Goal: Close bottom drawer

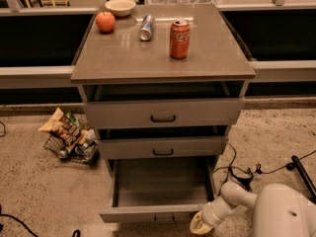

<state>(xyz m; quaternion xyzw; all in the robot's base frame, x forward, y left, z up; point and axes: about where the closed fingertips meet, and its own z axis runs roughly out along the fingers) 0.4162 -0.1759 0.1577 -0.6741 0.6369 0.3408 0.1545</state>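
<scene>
The bottom drawer (163, 186) of the grey-beige cabinet is pulled far out, its wide shallow tray empty. Its slim front panel (148, 214) faces me with a small dull handle (164, 219) at the centre. My gripper (200, 225) hangs at the end of the white arm (232, 199), low at the bottom edge of the view. It is just below the drawer's front right corner, close to the panel. The two drawers above, with black handles, stand slightly open.
On the cabinet top (123, 53) stand a red can (179, 38), a lying silver can (146, 27), an orange fruit (105, 21) and a bowl (120, 6). A wire basket of snack bags (69, 137) sits on the floor to the left. Black cables (247, 174) lie to the right.
</scene>
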